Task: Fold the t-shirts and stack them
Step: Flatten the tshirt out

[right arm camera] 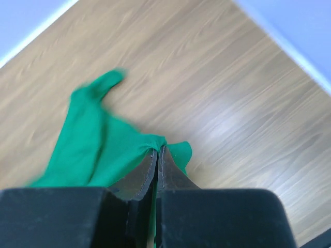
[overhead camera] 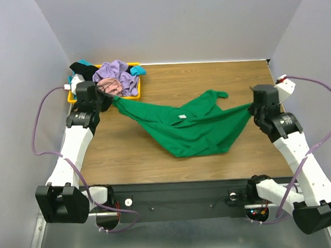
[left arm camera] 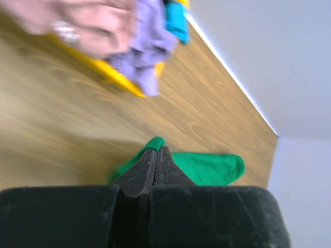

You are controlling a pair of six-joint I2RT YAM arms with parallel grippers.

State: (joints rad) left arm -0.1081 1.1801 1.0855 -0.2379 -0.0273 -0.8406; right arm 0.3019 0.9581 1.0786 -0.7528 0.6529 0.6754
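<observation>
The bright green t-shirt hangs stretched between my two grippers above the wooden table, its middle sagging onto the wood, a small white label near its centre. My left gripper is shut on its left corner beside the tray; the green cloth shows past the closed fingers. My right gripper is shut on its right corner; the green cloth bunches at the closed fingertips. Lavender, dusty pink, black and teal t-shirts lie piled in the tray.
The shallow yellow tray stands at the table's back left, also in the left wrist view. Grey walls close in the table on three sides. The table's black front edge runs between the arm bases.
</observation>
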